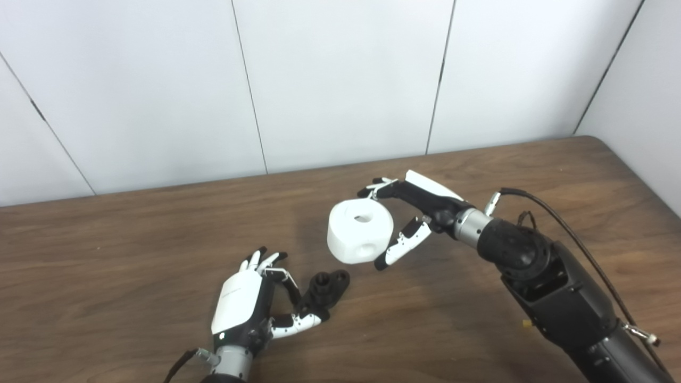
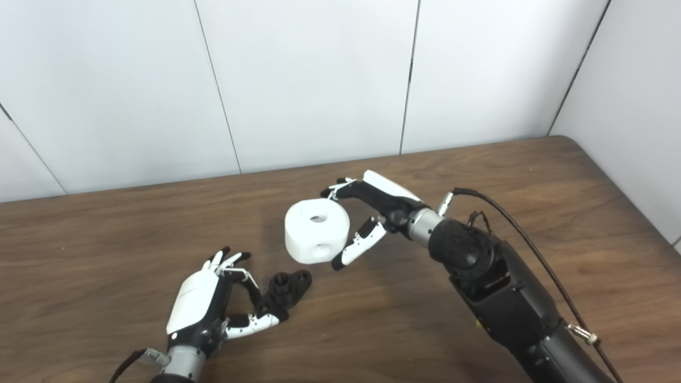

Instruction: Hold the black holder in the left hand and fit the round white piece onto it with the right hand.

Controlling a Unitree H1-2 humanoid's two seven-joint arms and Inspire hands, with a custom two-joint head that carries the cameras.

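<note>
Two hands are in your view, with one black holder and one round white piece between them, all over one brown wooden table (image 1: pixel 133 239)

Your left hand (image 1: pixel 250 306) sits low near the front edge, its white back turned up. Its thumb and fingers (image 1: pixel 298 322) close on the near end of the holder (image 1: pixel 327 290), so this hand is gripping the holder. The holder's far end, a small flange with holes, points away toward the white piece. You cannot tell from these views whether the holder rests on the table or is lifted just clear of it

Your right hand (image 1: pixel 412 213) reaches in from the right side and grips the white piece (image 1: pixel 360 231). The fingers lie over its far top edge and the thumb (image 1: pixel 401 244) presses its near right side. The piece is a stubby cylinder with one hole in its top face and one hole in its side. It is held off the table, tilted a little, and a shadow lies on the wood to its left

The piece is near the holder, beyond it and a little to the right, and the two are apart

Behind the table stands a wall of white panels (image 1: pixel 340 80)
</note>
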